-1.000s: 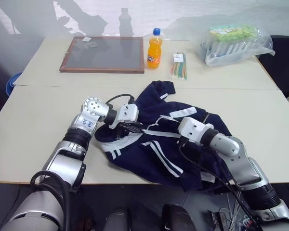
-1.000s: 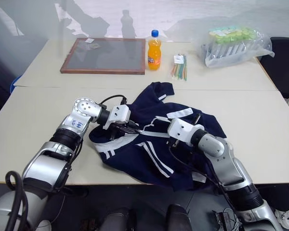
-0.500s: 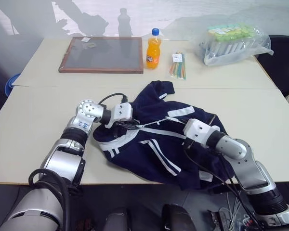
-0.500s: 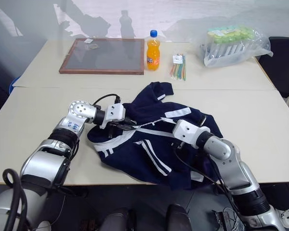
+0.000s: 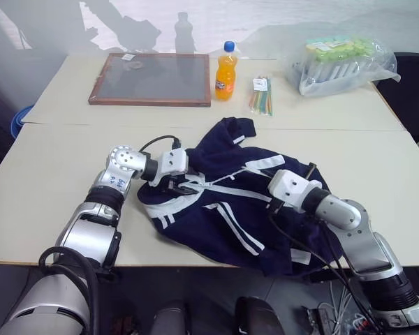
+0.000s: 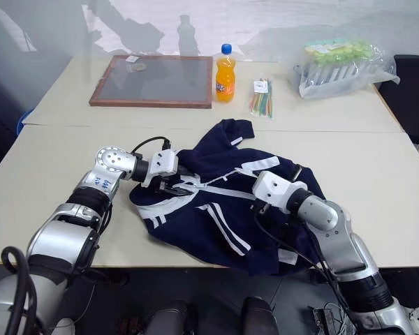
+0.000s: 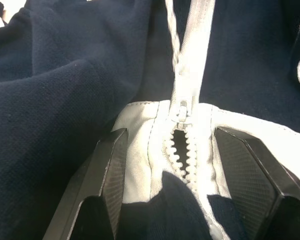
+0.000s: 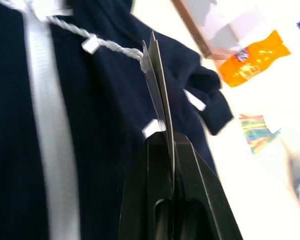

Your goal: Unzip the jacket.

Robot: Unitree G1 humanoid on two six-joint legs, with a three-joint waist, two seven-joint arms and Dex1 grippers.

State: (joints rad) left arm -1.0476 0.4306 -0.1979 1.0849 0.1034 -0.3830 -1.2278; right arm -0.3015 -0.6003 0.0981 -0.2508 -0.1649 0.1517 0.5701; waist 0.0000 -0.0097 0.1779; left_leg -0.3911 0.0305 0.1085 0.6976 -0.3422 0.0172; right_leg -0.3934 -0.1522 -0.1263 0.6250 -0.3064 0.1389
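The navy jacket (image 5: 230, 209) with white stripes lies crumpled at the table's near middle. My left gripper (image 5: 185, 187) rests on its left side, at the white zipper line. In the left wrist view the left gripper (image 7: 172, 145) is open, one finger either side of the zipper slider (image 7: 181, 112) and touching neither it nor its cord; the teeth just below the slider are parted. My right gripper (image 5: 271, 201) sits on the jacket's right half. The right wrist view shows the right gripper (image 8: 162, 137) shut on the end of a white string.
At the back of the table stand a wood-framed board (image 5: 151, 79), an orange soda bottle (image 5: 225, 61), a bundle of coloured sticks (image 5: 260, 94) and a plastic bag of green-topped containers (image 5: 342, 63). A black chair (image 5: 412, 91) stands at the far right. The jacket's hem hangs over the near table edge (image 5: 160, 264).
My left gripper's jaws have spread apart and no longer pinch the zipper. The white zipper line now lies straighter between the two grippers. The right gripper stays shut on the white string.
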